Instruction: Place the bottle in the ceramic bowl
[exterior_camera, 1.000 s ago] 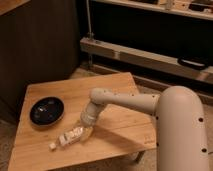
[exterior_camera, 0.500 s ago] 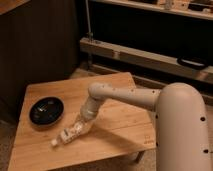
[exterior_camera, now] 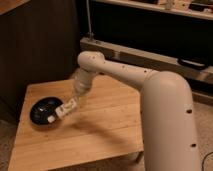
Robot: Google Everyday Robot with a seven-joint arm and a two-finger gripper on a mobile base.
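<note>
While clamped on the bottle (exterior_camera: 62, 110) at the low end of the arm (exterior_camera: 117, 70), hangs over the left half of the wooden table (exterior_camera: 110, 135): so noted of the gripper (exterior_camera: 71, 103). Judged closed about the bottle's upper end, with nothing else in its hold. Found the bottle lifted off the tabletop, at the right rim of the ceramic bowl (exterior_camera: 40, 111) and overlapping it from this view. Cannot tell whether bottle and rim touch. Recorded the long axis as slanted, with the upper end toward the wrist at upper right and the lower end pointing down-left toward the bowl's middle. Placed the bowl's centre down and to the left of the jaws, near. Judged to call for a short carry leftward and a lowering before release. Risk, if let go early, of striking the rim and rolling out onto the wood. Counted: one bottle, one bowl, one table, one arm with one gripper.
</note>
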